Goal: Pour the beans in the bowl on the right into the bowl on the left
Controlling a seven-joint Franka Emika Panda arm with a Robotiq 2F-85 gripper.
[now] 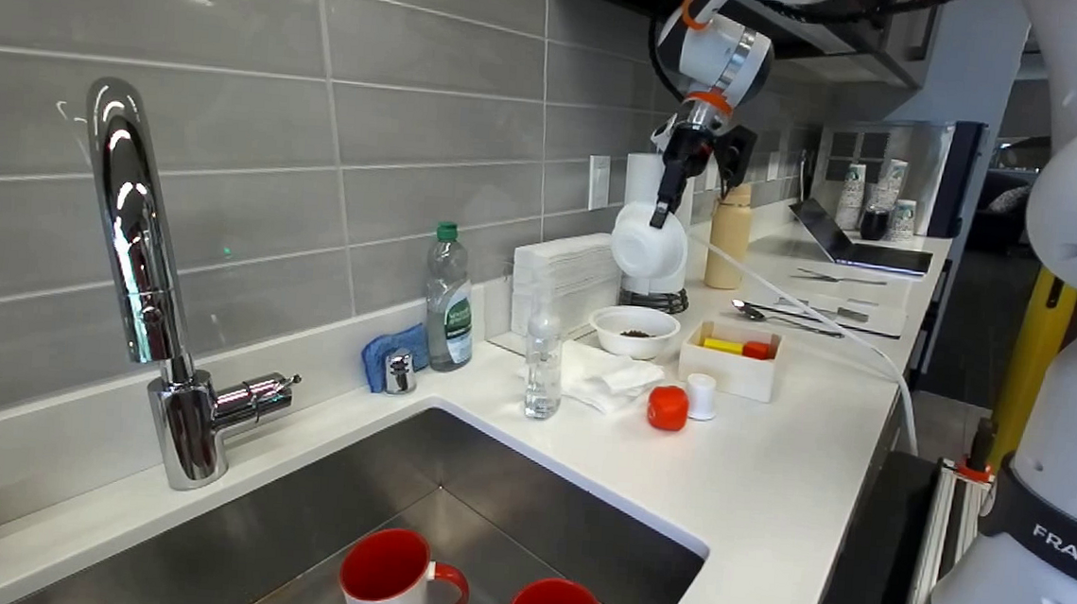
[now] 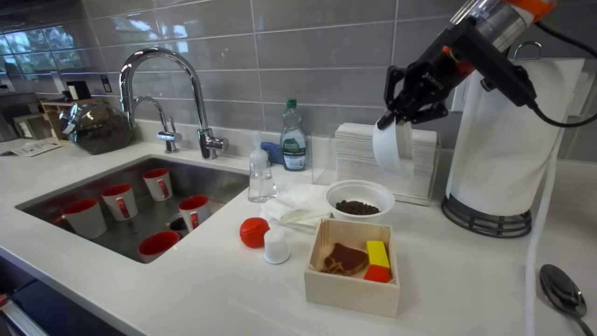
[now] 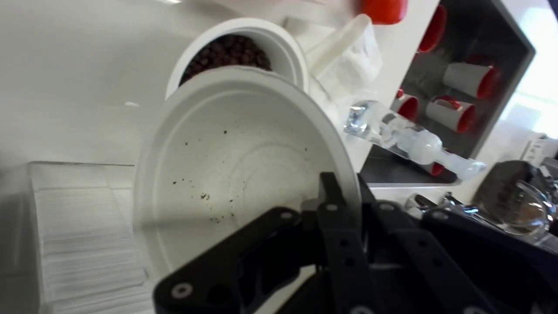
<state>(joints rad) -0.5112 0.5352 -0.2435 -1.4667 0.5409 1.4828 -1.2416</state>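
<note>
Currently, a tipped white bowl [image 2: 386, 145] is pinched at its rim by the Robotiq gripper [image 2: 394, 119] above the countertop [image 2: 219, 289]; small dark specks [image 3: 205, 196] are seen inside it in the wrist view. Dark brown beans [image 2: 357, 208] are held in the lower white bowl [image 2: 359, 192], set between the wooden box [image 2: 352, 296] and the stacked paper towels [image 2: 355, 149].

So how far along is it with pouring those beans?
The pouring looks done: the beans lie in the lower bowl, and the raised bowl shows just dark specks inside. In hand: the gripper holds the raised bowl by its rim, steeply tipped. Left, probably: setting it down, since it hangs in the air.
</note>
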